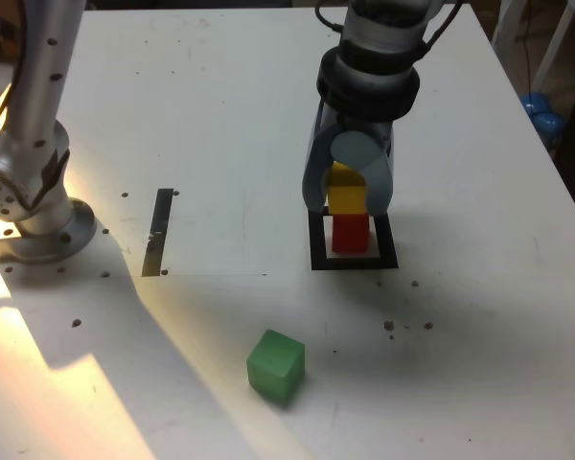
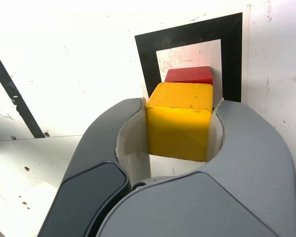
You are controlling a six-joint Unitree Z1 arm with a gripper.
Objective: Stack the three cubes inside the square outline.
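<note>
Looking at your gripper [image 1: 348,192], you can see its two grey jaws closed tight on the yellow cube [image 1: 346,198], one jaw pressed against each side face, as the wrist view shows plainly with the yellow cube [image 2: 179,120] filling the gap between them. You have that cube held directly over the red cube [image 1: 351,233], which sits inside the square outline [image 1: 353,261] on its white centre; in the exterior view the yellow block's lower edge meets the red block's top, though you cannot tell for certain whether the two are touching or just apart. From the wrist view the red cube [image 2: 189,75] peeks out beyond the yellow one, within the square outline [image 2: 187,33]. Your green cube [image 1: 275,365] lies alone on the white table [image 1: 220,115], well apart from the outline, nearer the camera and toward the exterior view's left. A thin dark strip [image 1: 158,231] lies on the table farther to the exterior view's left, near the arm's base [image 1: 40,225].
</note>
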